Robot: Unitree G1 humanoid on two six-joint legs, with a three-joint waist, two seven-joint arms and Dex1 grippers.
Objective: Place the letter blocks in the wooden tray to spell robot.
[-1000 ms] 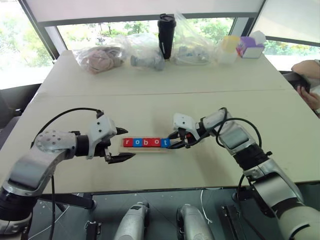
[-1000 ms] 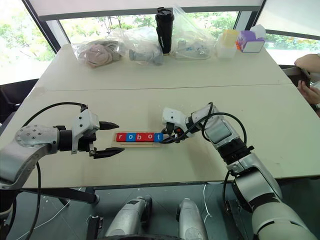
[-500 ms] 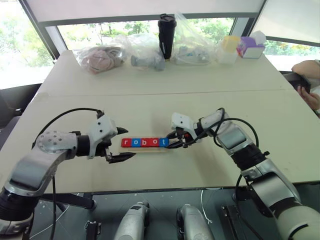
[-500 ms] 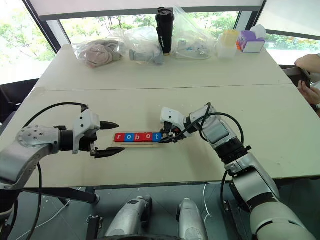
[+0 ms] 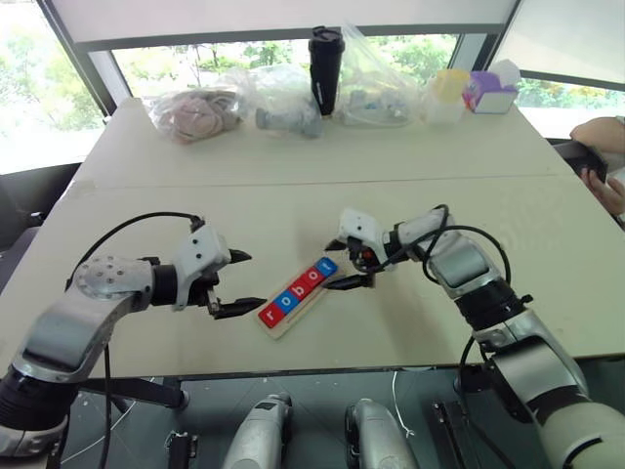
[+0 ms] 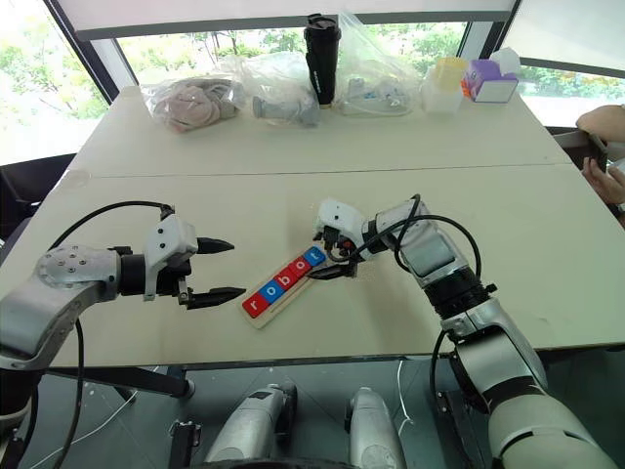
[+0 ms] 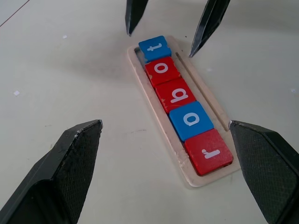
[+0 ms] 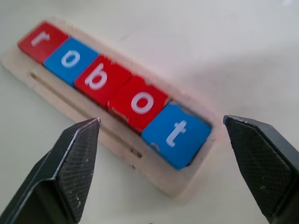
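The wooden tray point(image 7: 204, 95) lies slanted on the table, between my two grippers. Five letter blocks point(image 5: 298, 289) sit in it in one row and read r, o, b, o, t: red, blue, red, red, blue. My right gripper point(image 8: 161, 120) stands open just above the blue t block point(image 8: 175, 134) at the tray's far end, with nothing between its fingers. My left gripper point(image 5: 249, 281) is open too and hovers beside the red r block point(image 7: 209, 151) at the near end, holding nothing.
Along the far table edge stand clear plastic bags point(image 5: 278, 98), a black tumbler point(image 5: 325, 68), a yellow-lidded container point(image 5: 446, 96) and a purple box point(image 5: 486, 93). A person's hand point(image 5: 607, 191) rests at the right edge.
The tray with its blocks has swung from straight to slanted, r end toward the front edge. My right gripper, shut at the t end before, has opened and risen slightly. The left gripper stayed still.
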